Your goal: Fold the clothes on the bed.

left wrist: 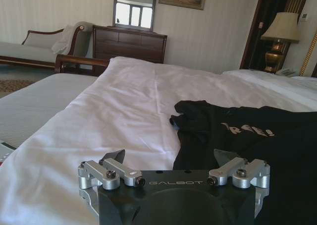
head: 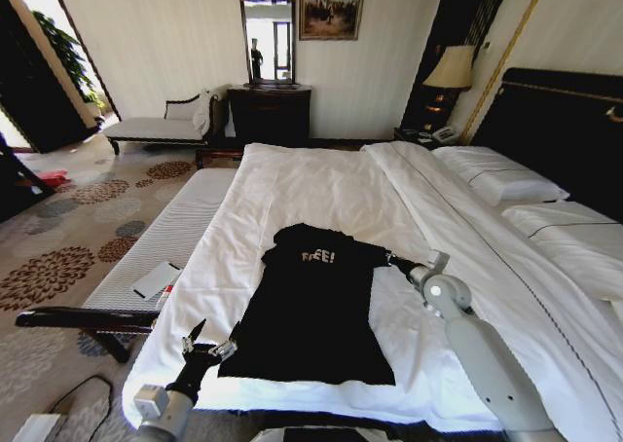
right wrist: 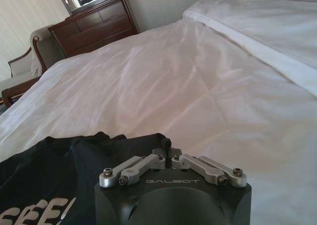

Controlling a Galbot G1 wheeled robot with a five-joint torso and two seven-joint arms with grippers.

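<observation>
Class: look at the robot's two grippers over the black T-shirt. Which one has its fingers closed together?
The right gripper, at the T-shirt's sleeve on the pillow side: its fingertips meet. The left gripper, by the hem corner, is spread wide open.

"FREE!" on T-shirt [head: 313, 311]; "GALBOT" on both grippers.

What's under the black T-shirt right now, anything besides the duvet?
The black T-shirt lies flat on the bed's white duvet, which shows all around it. No lump suggests anything else, but the covered patch itself can't be seen.
</observation>
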